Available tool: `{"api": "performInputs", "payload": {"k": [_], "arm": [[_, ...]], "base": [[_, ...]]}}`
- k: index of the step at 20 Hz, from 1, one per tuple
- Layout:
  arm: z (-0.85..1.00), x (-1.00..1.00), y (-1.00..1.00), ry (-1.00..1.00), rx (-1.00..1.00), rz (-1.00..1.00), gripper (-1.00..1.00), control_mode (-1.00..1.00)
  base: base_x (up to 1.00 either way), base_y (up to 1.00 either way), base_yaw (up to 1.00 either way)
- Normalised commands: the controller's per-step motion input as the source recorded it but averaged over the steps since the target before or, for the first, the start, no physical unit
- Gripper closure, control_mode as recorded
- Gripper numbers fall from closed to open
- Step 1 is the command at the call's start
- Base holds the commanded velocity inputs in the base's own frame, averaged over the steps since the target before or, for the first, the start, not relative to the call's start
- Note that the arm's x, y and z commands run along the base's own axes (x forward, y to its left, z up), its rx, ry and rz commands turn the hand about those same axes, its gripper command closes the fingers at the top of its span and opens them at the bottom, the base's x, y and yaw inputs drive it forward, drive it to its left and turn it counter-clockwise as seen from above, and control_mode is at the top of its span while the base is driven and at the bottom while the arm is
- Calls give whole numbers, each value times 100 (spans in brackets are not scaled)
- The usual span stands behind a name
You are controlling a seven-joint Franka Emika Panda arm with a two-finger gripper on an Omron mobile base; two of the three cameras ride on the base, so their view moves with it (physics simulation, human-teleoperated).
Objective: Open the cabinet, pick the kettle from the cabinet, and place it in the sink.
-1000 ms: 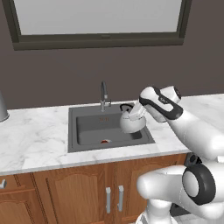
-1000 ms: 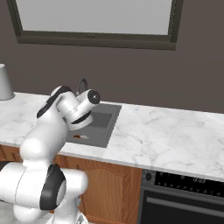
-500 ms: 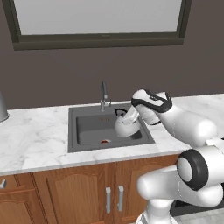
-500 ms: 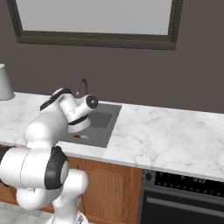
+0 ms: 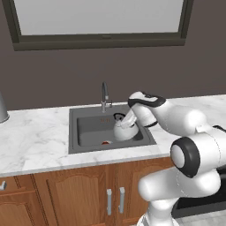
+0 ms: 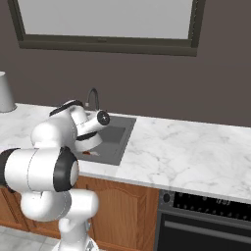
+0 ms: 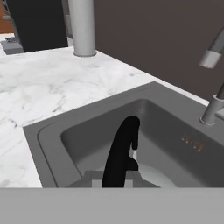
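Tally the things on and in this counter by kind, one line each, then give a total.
Kettles: 1, the kettle, down in the basin
Sinks: 1, the sink
Faucets: 1, the faucet
Grey cylindrical containers: 1, the grey canister on the marble
Small red items: 1, the red bit on the basin floor, too small to identify
Black appliances: 1, the one beyond the grey canister
Total: 6

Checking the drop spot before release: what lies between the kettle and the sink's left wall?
In the left base view, bare dark basin floor of the sink lies left of the kettle, apart from a small reddish mark near the front wall.
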Motion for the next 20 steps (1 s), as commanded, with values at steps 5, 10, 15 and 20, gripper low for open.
{"api": "performInputs", "payload": {"k": [5,10,15,20], "arm": [[-16,23,0,0,0,0,100,-100],[-13,22,0,1,0,0,100,-100],[-13,21,0,6,-1,0,100,-100],[-9,16,6,4,-3,0,100,-100]], "base": [[0,0,0],[0,0,0],[0,0,0],[0,0,0]]}}
